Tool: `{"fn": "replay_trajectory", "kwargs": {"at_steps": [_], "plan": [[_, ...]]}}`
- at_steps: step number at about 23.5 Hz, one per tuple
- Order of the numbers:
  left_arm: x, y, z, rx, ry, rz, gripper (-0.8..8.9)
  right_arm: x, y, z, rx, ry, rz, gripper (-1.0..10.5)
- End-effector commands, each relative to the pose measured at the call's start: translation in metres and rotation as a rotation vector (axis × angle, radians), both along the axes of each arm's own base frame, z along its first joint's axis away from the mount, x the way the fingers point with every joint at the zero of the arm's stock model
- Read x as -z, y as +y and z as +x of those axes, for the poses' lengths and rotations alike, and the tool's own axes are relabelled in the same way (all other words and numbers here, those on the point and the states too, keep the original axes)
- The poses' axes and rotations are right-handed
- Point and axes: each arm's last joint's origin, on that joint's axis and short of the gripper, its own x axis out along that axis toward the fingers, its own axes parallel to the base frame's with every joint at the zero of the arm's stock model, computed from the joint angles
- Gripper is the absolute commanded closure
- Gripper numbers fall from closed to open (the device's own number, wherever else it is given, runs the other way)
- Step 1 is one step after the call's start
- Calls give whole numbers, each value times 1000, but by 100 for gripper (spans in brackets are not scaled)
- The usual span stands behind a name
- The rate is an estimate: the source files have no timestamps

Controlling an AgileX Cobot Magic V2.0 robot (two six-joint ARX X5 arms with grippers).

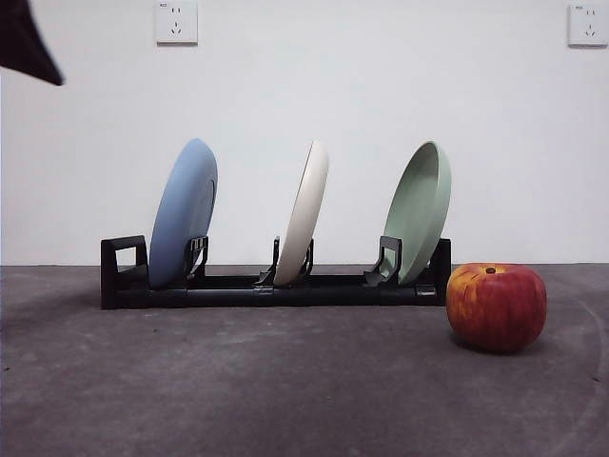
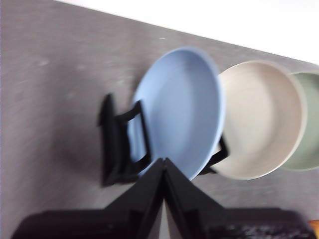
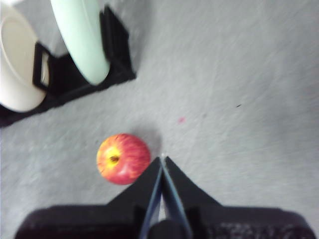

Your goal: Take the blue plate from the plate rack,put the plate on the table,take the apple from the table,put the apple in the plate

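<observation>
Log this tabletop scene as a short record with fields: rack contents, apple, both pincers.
Rack: long black plastic plate rack on the dark grey table
Slots: round pale blue plate, cream-white plate, pale green plate, all upright
Apple: round red apple on table beside rack's green-plate end
Left pincer: shut, in the air to the left of blue plate
Right pincer: shut, in the air off to the side of apple

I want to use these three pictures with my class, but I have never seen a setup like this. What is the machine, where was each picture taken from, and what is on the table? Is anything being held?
It is a robot with two arms. One picture looks level across the table; the other two come from cameras on the wrists. A black plate rack holds a blue plate, a cream plate and a green plate, all on edge. An apple sits on the table beside the rack. The left gripper hangs up and to the left of the blue plate, the right gripper off to the side of the apple. Both are shut and hold nothing.
</observation>
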Motion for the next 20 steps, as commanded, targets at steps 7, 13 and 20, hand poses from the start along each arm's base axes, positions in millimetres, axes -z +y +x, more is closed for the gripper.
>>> {"fn": "replay_trajectory", "kwargs": {"at_steps": [7, 13, 20], "plan": [[-29, -15, 102, 216, 205, -148, 623, 32, 6, 41, -220, 243, 137, 945], [-18, -42, 146, 253, 225, -183, 456, 35, 6, 44, -228, 266, 133, 945], [25, -65, 170, 270, 332, -191, 459, 35, 6, 44, -227, 267, 134, 945]]}}
